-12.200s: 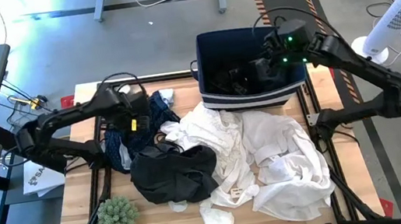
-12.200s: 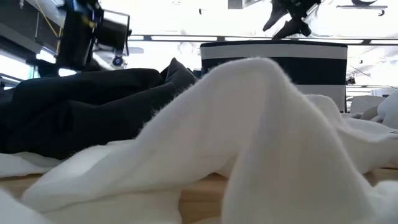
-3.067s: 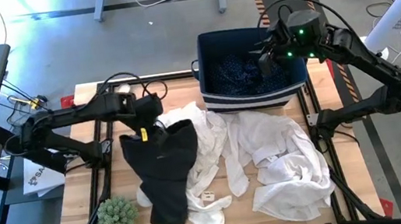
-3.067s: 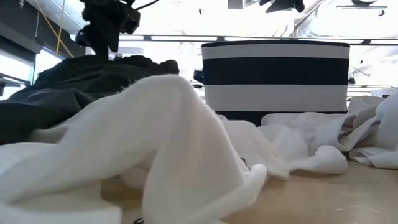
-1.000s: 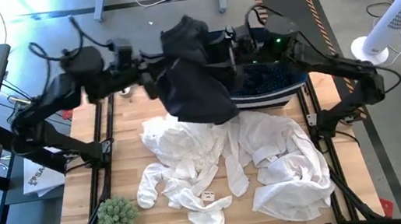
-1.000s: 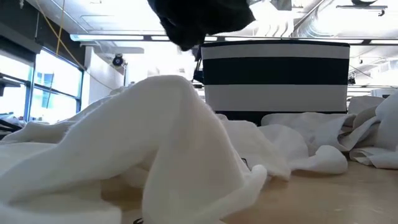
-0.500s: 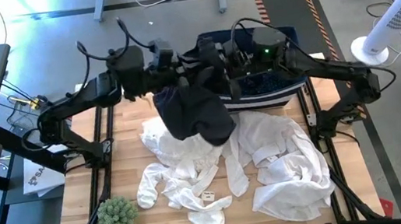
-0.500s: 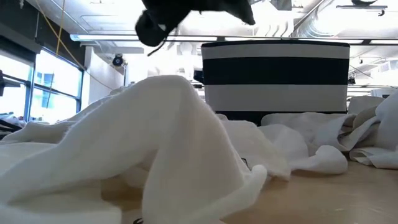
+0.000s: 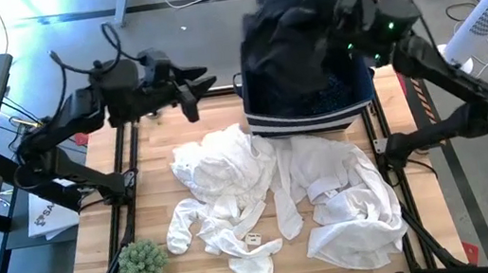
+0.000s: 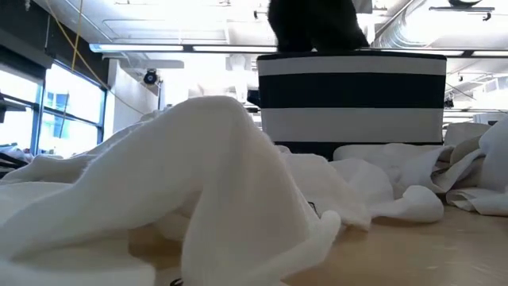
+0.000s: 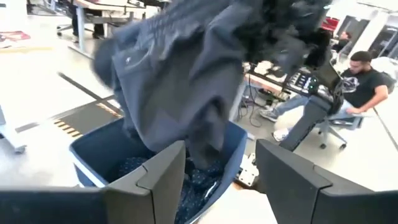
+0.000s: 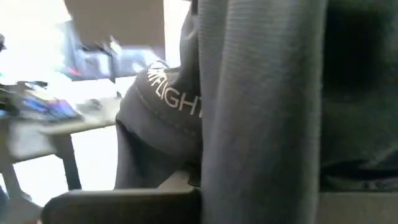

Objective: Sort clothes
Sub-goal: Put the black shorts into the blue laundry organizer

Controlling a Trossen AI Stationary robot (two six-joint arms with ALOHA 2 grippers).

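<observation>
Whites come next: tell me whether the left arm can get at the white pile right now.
Probably yes: the left gripper is open and empty above the table's far edge, and the white clothes lie uncovered on the near side of it.

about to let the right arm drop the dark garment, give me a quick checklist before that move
1. Black fabric garment held by the right gripper: ok, it hangs bunched from that gripper.
2. Garment over the navy blue rectangular bin: ok, it hangs above the bin's opening, though some cloth spreads toward the left rim.
3. Left gripper let go and clear: ok, its fingers are open, apart from the garment, left of the bin.
4. Room in the bin: ok, only navy blue patterned fabric lies low inside.
5. White fabric garments out of the way: ok, they lie on the wooden table, in front of the bin.
</observation>
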